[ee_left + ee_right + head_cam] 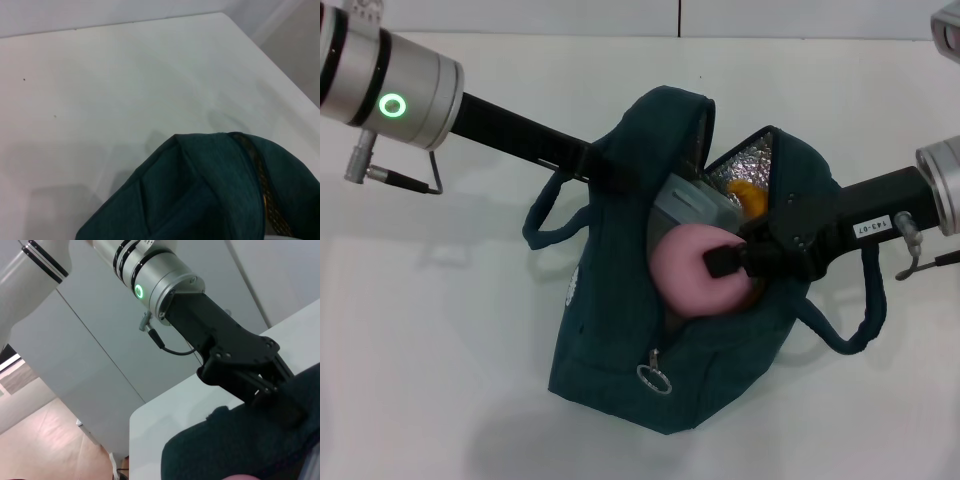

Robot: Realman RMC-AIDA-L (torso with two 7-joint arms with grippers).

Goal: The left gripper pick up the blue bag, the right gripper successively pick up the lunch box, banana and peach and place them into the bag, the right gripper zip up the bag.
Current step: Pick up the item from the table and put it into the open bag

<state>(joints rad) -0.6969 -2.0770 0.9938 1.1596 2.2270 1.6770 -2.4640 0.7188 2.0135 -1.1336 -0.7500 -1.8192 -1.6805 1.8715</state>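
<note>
So nearest the robot you've got the zipper ring pull (654, 378) hanging off the front of the blue bag (620, 340), which sits in the middle of the white table (440, 330) with its mouth gaping. That bag looks like soft floppy fabric, so I'd guess it sags wherever nobody holds it; the rim or the rope handles seem the sane places to grab. Just behind that, the peach (688, 270) is right at the opening, partly down inside, and the right gripper (728, 262) comes in from the right with its fingers pinched on the bag's right rim. The peach looks round, light and probably a bit squishy, so a gentle squeeze across the middle is the way to hold it. Behind it, the lunch box (692, 203) is already in the bag, hard plastic, probably slick, and a bit of the banana (748, 197) peeks out against the foil lining. Farthest back, the left gripper (272, 390) is closing on the bag's far-left rim.
</note>
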